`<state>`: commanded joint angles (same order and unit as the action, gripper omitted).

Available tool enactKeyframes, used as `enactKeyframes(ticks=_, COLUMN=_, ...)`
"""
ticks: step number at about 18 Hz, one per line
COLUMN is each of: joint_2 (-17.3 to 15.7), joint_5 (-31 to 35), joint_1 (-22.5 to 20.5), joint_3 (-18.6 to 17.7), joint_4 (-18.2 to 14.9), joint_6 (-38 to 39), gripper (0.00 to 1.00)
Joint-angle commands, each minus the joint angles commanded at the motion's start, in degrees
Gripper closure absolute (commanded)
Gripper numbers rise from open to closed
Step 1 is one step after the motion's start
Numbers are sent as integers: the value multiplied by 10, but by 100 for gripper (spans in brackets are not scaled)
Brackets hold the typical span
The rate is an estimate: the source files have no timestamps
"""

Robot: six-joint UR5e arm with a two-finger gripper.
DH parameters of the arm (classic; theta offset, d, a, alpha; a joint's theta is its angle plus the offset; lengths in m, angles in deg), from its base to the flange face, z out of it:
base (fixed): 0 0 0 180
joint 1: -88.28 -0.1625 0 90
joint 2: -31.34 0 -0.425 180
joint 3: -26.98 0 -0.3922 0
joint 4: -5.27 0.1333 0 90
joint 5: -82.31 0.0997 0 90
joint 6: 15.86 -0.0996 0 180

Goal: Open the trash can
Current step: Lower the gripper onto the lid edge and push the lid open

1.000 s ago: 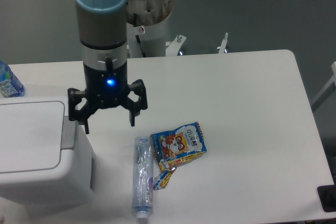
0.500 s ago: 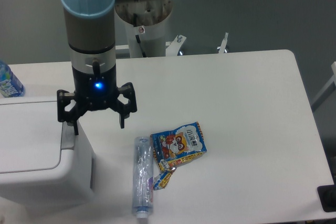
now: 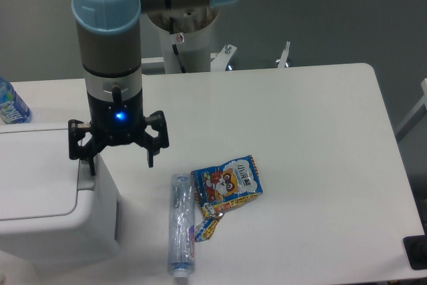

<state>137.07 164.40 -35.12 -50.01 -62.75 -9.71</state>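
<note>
The trash can is a big white boxy bin at the table's front left, with its flat lid down. A grey push tab runs along the lid's right edge. My gripper hangs open over the bin's right edge. Its left finger points down at the top of the tab, and its right finger stands past the bin's side above the table. Nothing is between the fingers. I cannot tell whether the left fingertip touches the tab.
A clear plastic bottle lies on the table right of the bin. A blue snack packet lies beside it, with a smaller wrapper under its corner. Part of a blue-labelled bottle shows at the left edge behind the bin.
The arm has moved left, carrying the open gripper from beside the bin to over its right edge, so the left finger now stands above the grey tab.
</note>
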Motion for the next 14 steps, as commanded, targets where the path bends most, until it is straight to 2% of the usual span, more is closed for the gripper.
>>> enactKeyframes(ticks=11, joint_2=4, joint_5=1, joint_1=5, joint_3=1, joint_4=0, joint_6=0, gripper=0)
enactKeyframes(ticks=14, joint_2=4, joint_5=1, joint_1=4, joint_3=30, joint_4=1, joint_6=-6, gripper=0)
